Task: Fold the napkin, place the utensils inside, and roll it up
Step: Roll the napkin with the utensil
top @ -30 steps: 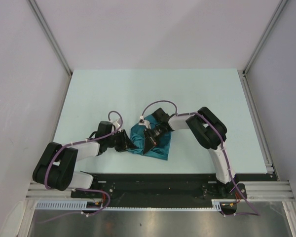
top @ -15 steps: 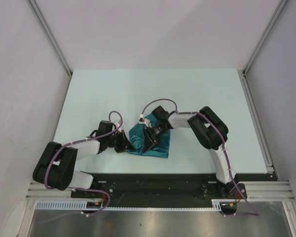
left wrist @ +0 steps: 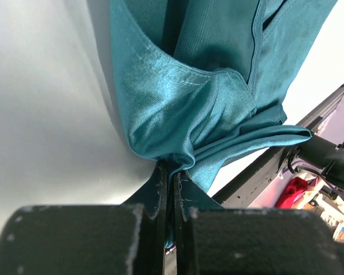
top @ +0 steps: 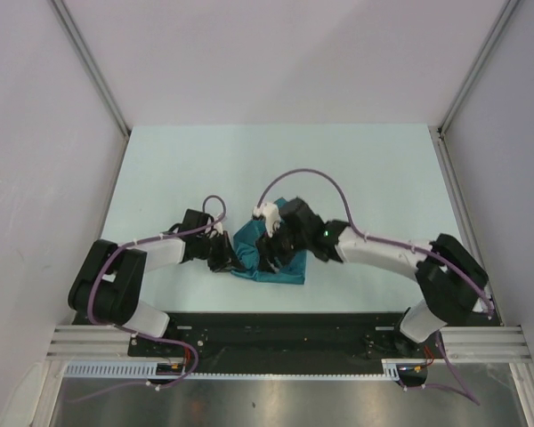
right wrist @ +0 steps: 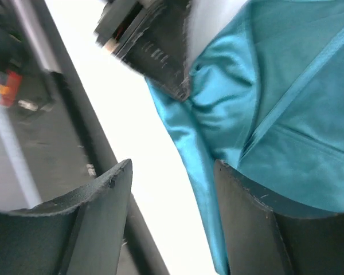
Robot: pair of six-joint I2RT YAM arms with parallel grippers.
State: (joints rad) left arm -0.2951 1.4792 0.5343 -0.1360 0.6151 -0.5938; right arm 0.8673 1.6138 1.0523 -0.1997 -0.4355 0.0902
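The teal napkin (top: 287, 265) lies bunched on the pale table (top: 276, 169), near its front edge. My left gripper (top: 224, 259) is at the cloth's left end. In the left wrist view its jaws (left wrist: 167, 173) are shut on a gathered fold of the napkin (left wrist: 189, 97). My right gripper (top: 272, 253) hovers over the middle of the cloth. In the right wrist view it (right wrist: 172, 167) stands open, with one finger on the napkin (right wrist: 281, 97) and the other over bare table. The left gripper's dark finger (right wrist: 160, 57) pinches the cloth there. The utensils are hidden from every view.
A black rail (top: 276, 325) runs along the table's near edge, close to the napkin; it also shows in the wrist views as a black rail (left wrist: 309, 120) and a dark rail (right wrist: 63, 114). Aluminium posts (top: 93, 76) and grey walls close in the left, right and back.
My right gripper has opened and let go of the napkin, and its arm has stretched out low to the right. The left gripper has stayed at the cloth's left end.
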